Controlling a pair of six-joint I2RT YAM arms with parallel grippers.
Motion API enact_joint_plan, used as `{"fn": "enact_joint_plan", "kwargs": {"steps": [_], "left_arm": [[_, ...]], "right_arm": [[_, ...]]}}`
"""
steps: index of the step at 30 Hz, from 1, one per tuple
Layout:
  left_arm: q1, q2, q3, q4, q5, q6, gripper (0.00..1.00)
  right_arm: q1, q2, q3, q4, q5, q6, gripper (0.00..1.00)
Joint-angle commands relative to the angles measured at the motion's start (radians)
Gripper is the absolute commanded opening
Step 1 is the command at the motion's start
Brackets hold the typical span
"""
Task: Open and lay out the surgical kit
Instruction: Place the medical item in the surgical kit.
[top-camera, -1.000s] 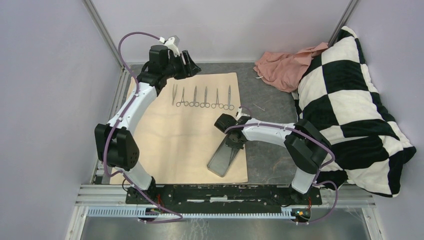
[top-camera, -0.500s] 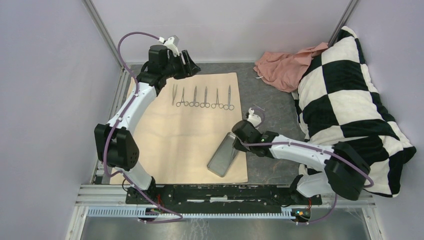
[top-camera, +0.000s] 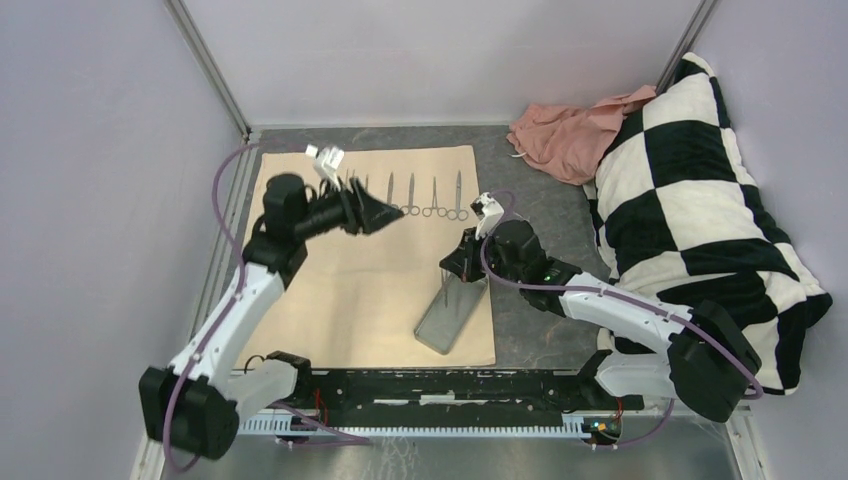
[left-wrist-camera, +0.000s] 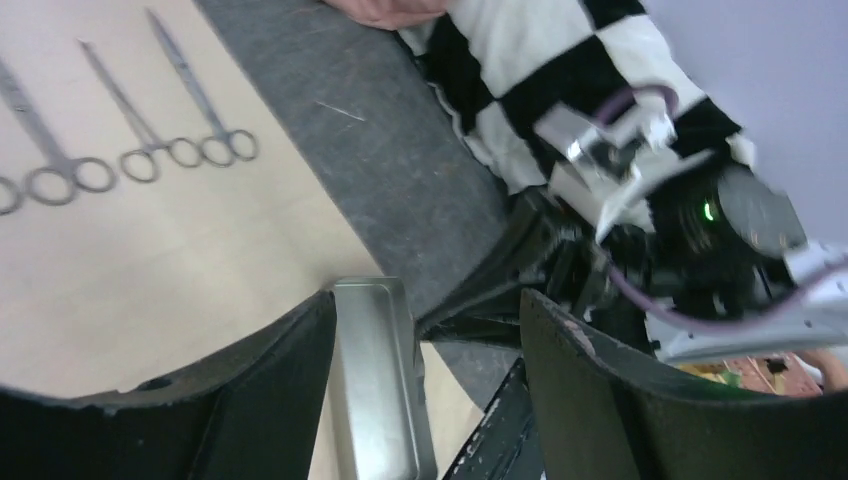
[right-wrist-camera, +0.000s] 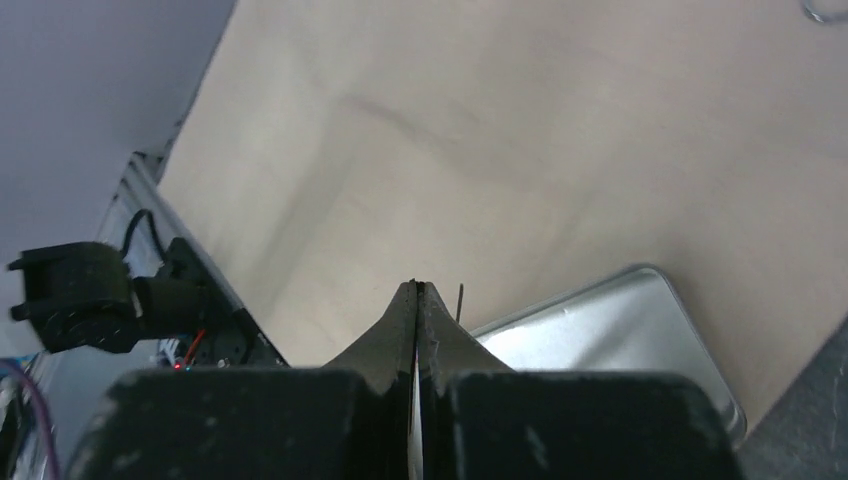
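Note:
The beige cloth wrap (top-camera: 340, 290) lies spread flat. Several silver scissor-handled instruments (top-camera: 435, 197) lie in a row at its far edge; some also show in the left wrist view (left-wrist-camera: 150, 160). The steel tray (top-camera: 450, 318) lies tilted at the cloth's near right edge and shows in both wrist views (left-wrist-camera: 375, 380) (right-wrist-camera: 600, 330). My left gripper (top-camera: 385, 215) (left-wrist-camera: 428, 300) is open and empty above the cloth, just near of the row. My right gripper (top-camera: 448, 272) (right-wrist-camera: 417, 285) is shut above the tray's far end. A thin metal instrument (top-camera: 444, 292) (right-wrist-camera: 459, 300) hangs down from its tips.
A crumpled pink cloth (top-camera: 570, 135) lies at the back right. A large black-and-white checkered pillow (top-camera: 700, 210) fills the right side. A dark grey mat (top-camera: 530, 195) shows between cloth and pillow, with a small thin pin (top-camera: 518, 212) on it. Walls enclose the left and back.
My left gripper has drawn back from above the middle of the cloth's far edge to above the cloth near the instrument row. My right gripper has swung over the tray's far end, the thin instrument hanging from it.

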Motion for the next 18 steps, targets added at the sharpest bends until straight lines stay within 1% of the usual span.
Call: {"fn": "enact_joint_plan", "kwargs": {"steps": [1, 3, 4, 5, 6, 9, 13, 16, 18], "left_arm": [[0.003, -0.17, -0.334, 0.376, 0.245, -0.291, 0.74], [-0.002, -0.226, -0.489, 0.634, 0.267, -0.471, 0.77], [-0.011, -0.26, -0.546, 0.736, 0.256, -0.531, 0.79], [-0.027, -0.279, -0.583, 0.802, 0.238, -0.562, 0.81], [-0.051, -0.293, -0.605, 0.835, 0.216, -0.568, 0.82], [-0.15, -0.32, -0.623, 0.84, 0.144, -0.533, 0.83], [-0.241, -0.337, -0.648, 0.852, 0.062, -0.511, 0.82], [-0.262, -0.341, -0.676, 0.876, 0.022, -0.522, 0.82], [-0.274, -0.323, -0.679, 0.904, 0.021, -0.529, 0.8]], "right_arm": [[-0.103, -0.036, -0.02, 0.309, -0.424, -0.053, 0.0], [-0.137, -0.021, -0.049, 0.483, -0.572, 0.046, 0.0], [-0.142, -0.012, -0.057, 0.57, -0.632, 0.097, 0.0], [-0.145, -0.003, -0.062, 0.632, -0.674, 0.144, 0.0], [-0.145, 0.002, -0.068, 0.693, -0.692, 0.18, 0.0], [-0.146, 0.011, -0.073, 0.785, -0.71, 0.254, 0.0], [-0.146, 0.011, -0.07, 0.806, -0.7, 0.28, 0.0], [-0.146, 0.017, -0.085, 0.87, -0.694, 0.326, 0.0], [-0.145, 0.024, -0.093, 0.901, -0.695, 0.356, 0.0]]}}
